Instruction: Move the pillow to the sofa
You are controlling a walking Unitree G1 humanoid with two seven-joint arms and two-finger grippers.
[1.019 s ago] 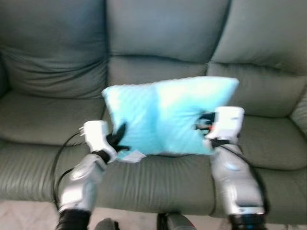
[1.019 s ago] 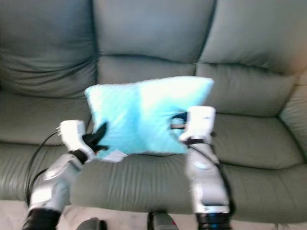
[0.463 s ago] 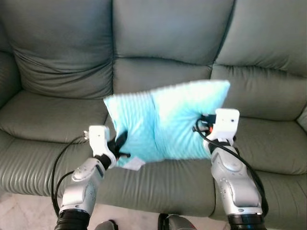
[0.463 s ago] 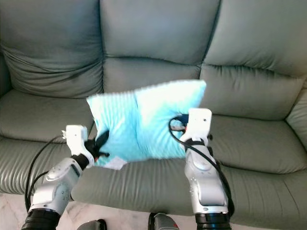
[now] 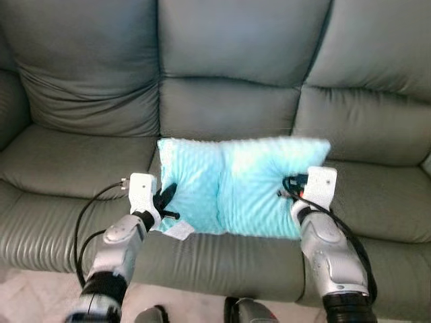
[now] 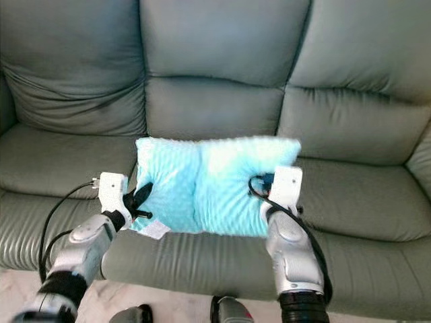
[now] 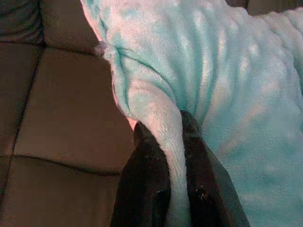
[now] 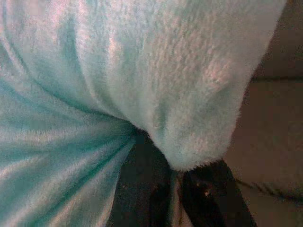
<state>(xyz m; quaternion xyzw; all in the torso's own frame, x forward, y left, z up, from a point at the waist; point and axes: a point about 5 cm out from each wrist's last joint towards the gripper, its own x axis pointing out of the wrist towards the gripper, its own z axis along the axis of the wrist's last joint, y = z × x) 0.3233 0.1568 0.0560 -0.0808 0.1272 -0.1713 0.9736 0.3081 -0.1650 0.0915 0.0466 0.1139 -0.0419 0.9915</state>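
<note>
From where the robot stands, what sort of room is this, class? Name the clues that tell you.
Most likely a living room in a home. A wide grey-green leather sofa with padded back cushions stands before the robot, and both pincers hold a fluffy turquoise pillow over its seat. A strip of pale floor shows below.

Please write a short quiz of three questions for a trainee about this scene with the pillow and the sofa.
1. True or false: the left gripper pinches a fold of the turquoise pillow between its fingers.
2. Which seat of the grey sofa lies under the pillow? A) left B) middle C) right
3. Fill in: a small white ___ hangs at the pillow's lower corner near the left gripper.

Key: 1 true. 2 B. 3 tag. The right gripper grips the opposite edge of the pillow.
</note>
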